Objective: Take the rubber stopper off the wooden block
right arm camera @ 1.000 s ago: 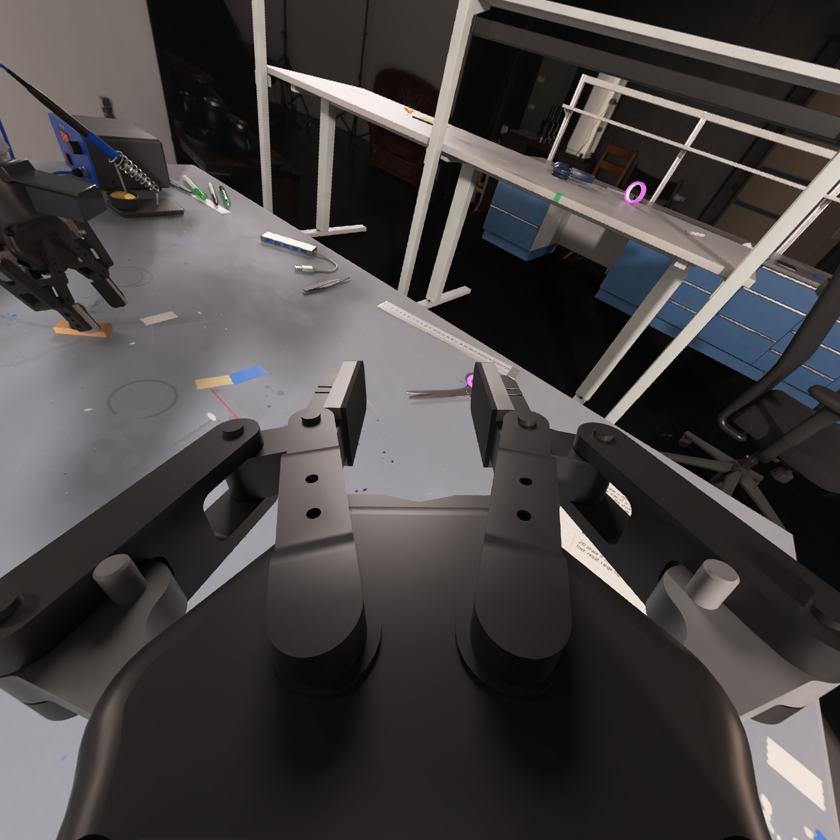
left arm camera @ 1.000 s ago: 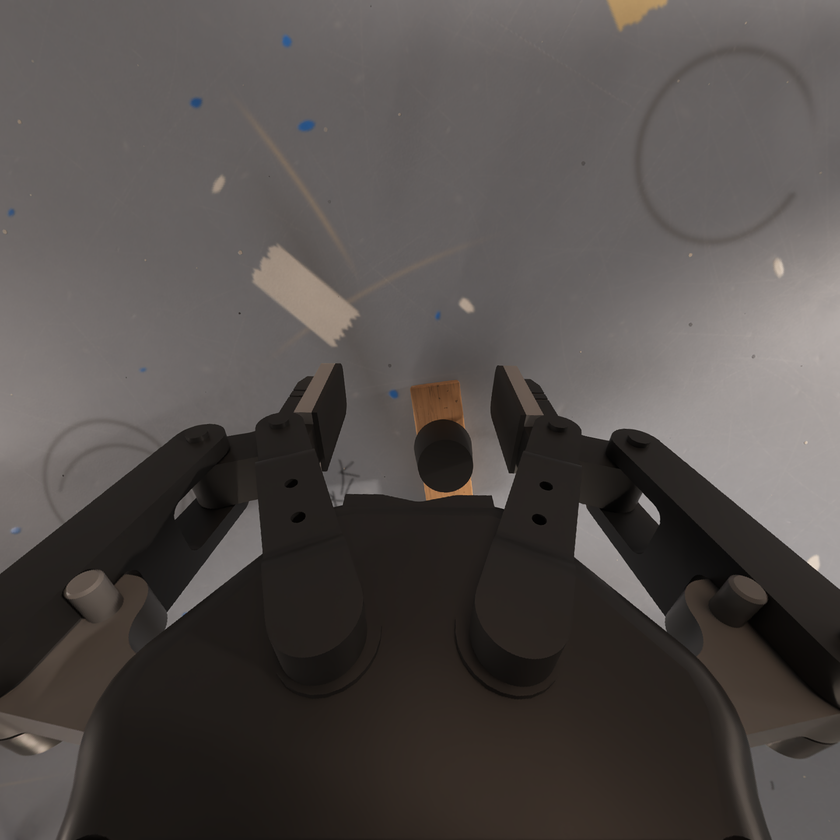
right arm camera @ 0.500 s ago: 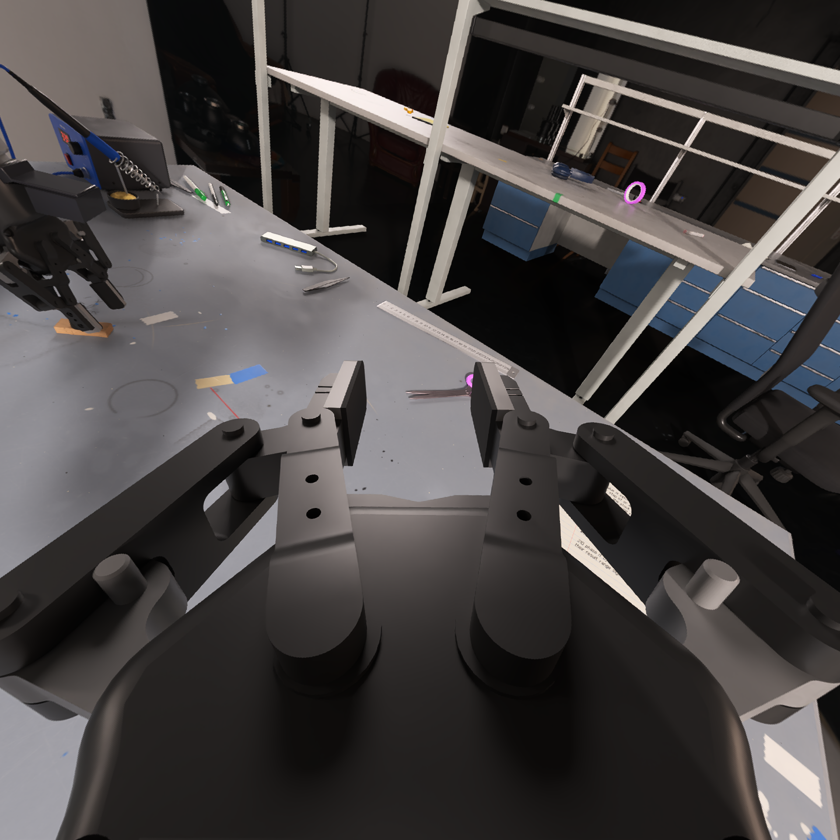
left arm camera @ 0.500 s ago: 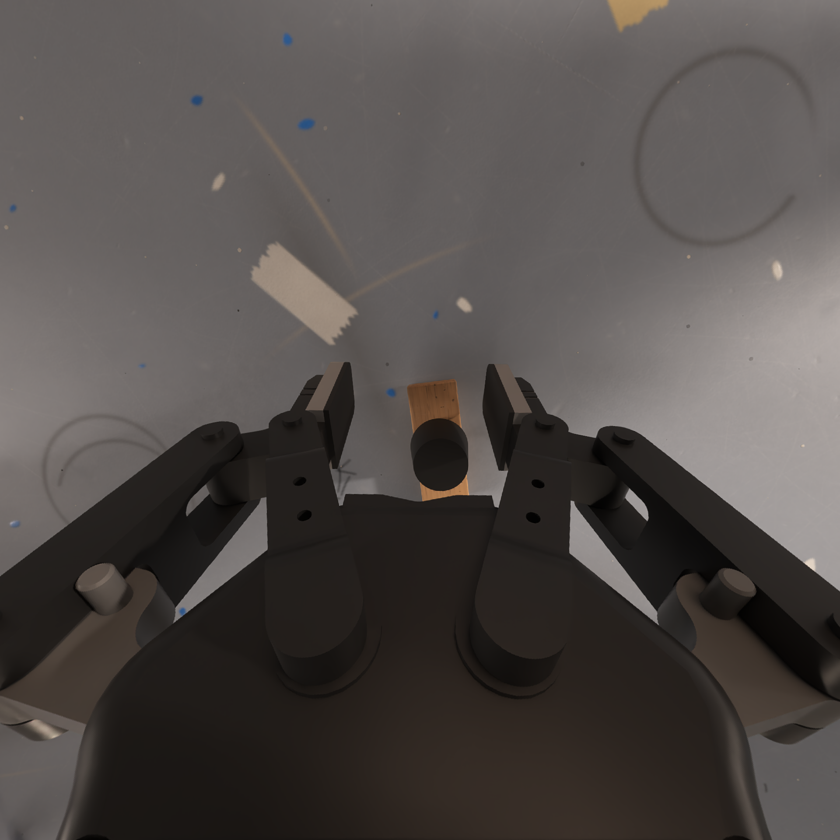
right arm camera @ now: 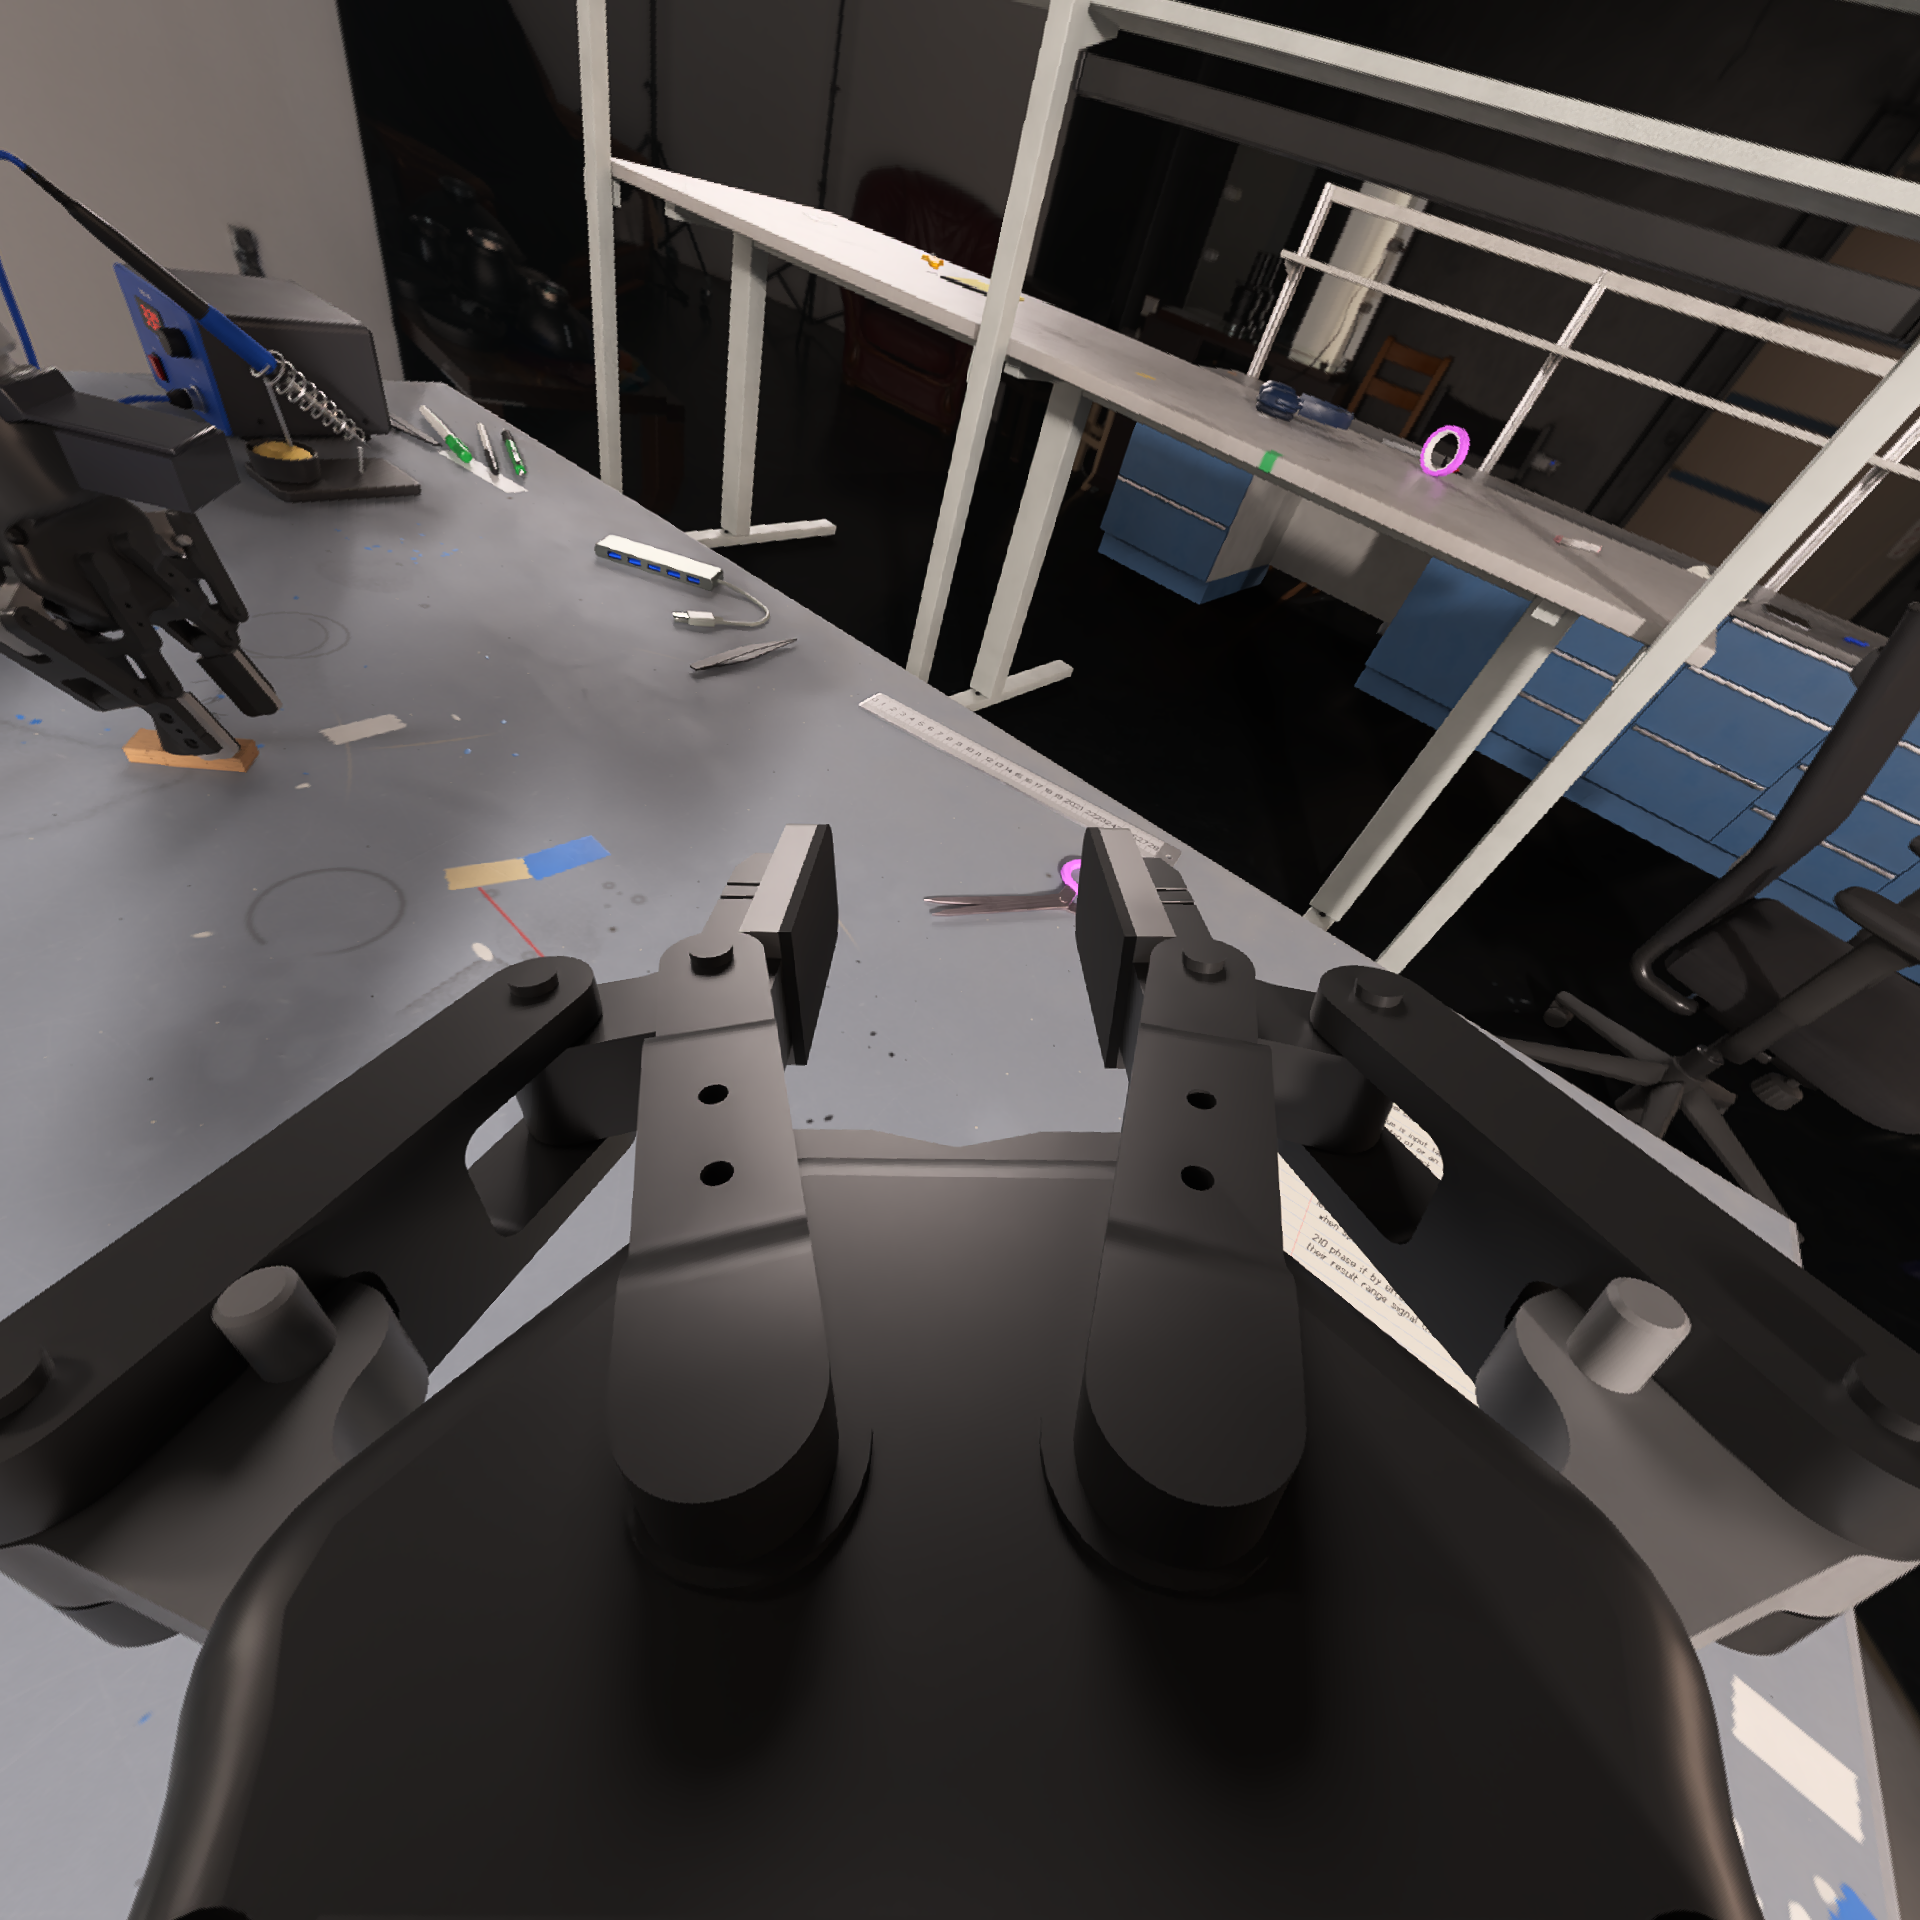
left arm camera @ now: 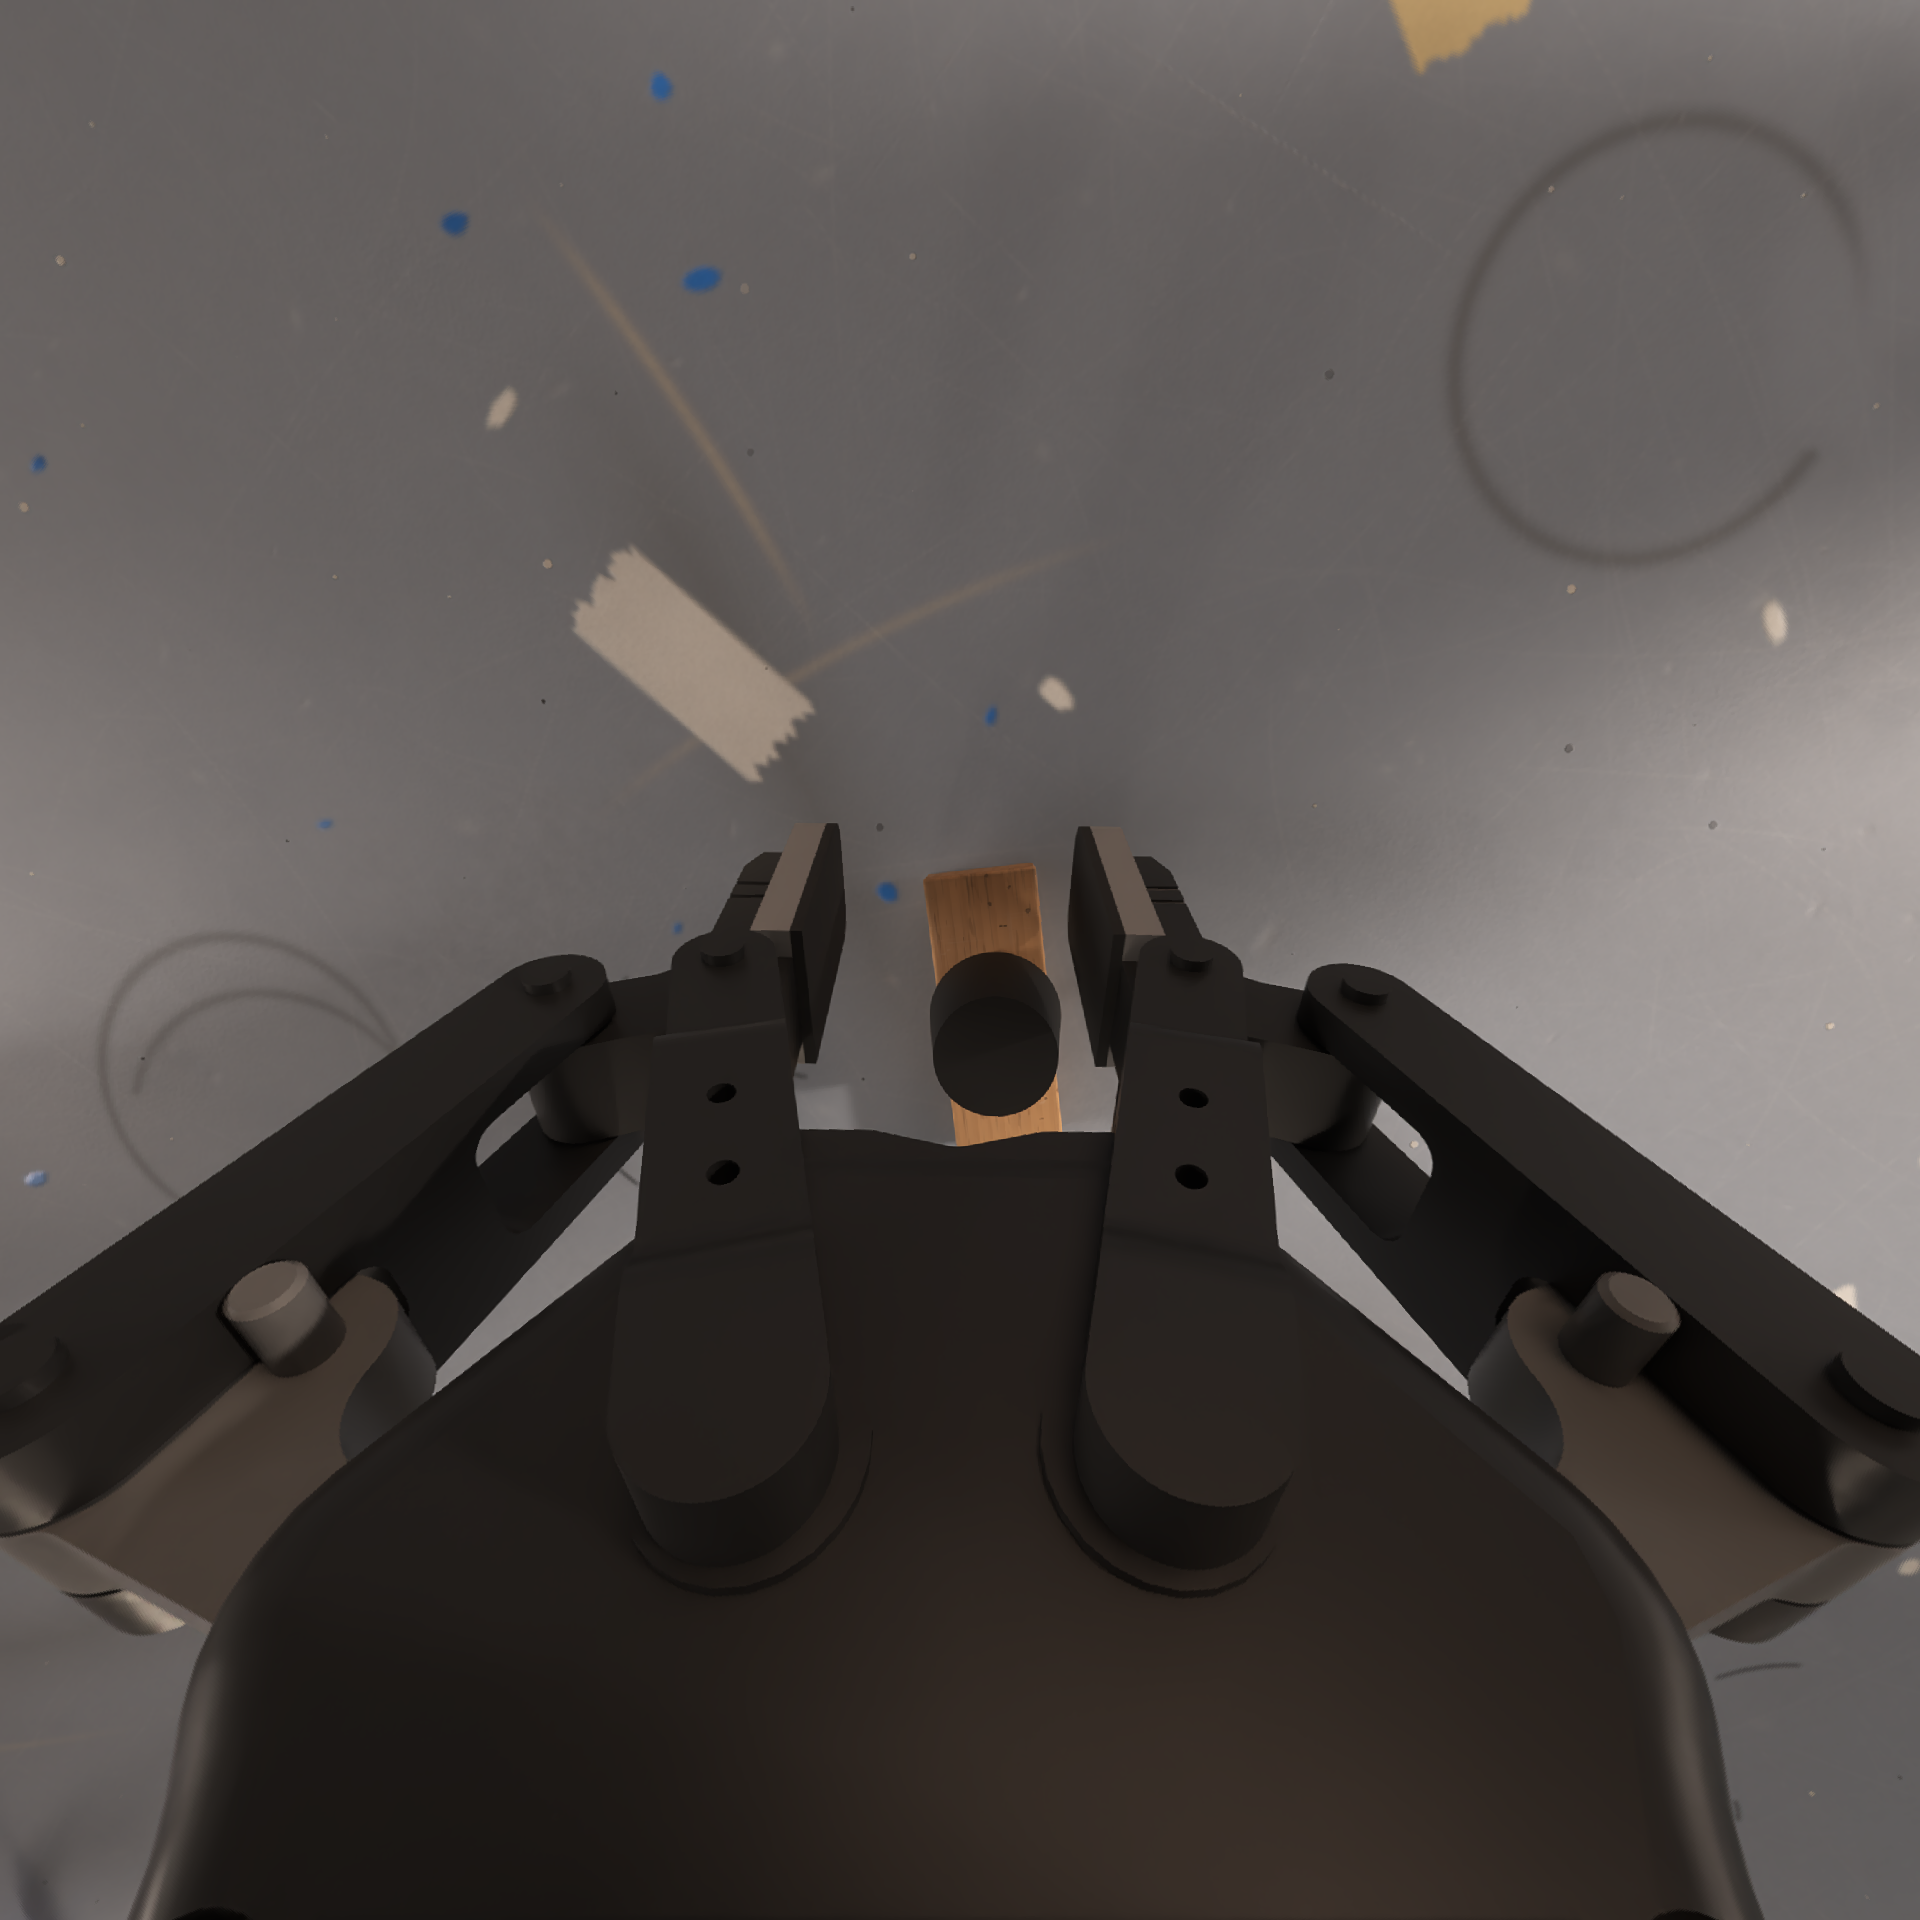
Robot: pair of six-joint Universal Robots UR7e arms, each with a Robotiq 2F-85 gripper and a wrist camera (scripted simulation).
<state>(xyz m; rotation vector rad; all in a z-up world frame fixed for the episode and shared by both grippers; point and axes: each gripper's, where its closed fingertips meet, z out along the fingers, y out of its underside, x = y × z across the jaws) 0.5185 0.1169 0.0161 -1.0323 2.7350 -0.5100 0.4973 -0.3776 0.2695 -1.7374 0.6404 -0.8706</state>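
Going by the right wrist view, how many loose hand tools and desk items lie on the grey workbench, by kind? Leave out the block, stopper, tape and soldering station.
Marker pens near the soldering station: 3
Silver USB hub with cable: 1
Metal tweezers: 1
Steel ruler: 1
Pink-handled scissors: 1
Total: 7

Matte black gripper point(left arm camera: 956, 940), grey pivot pins.
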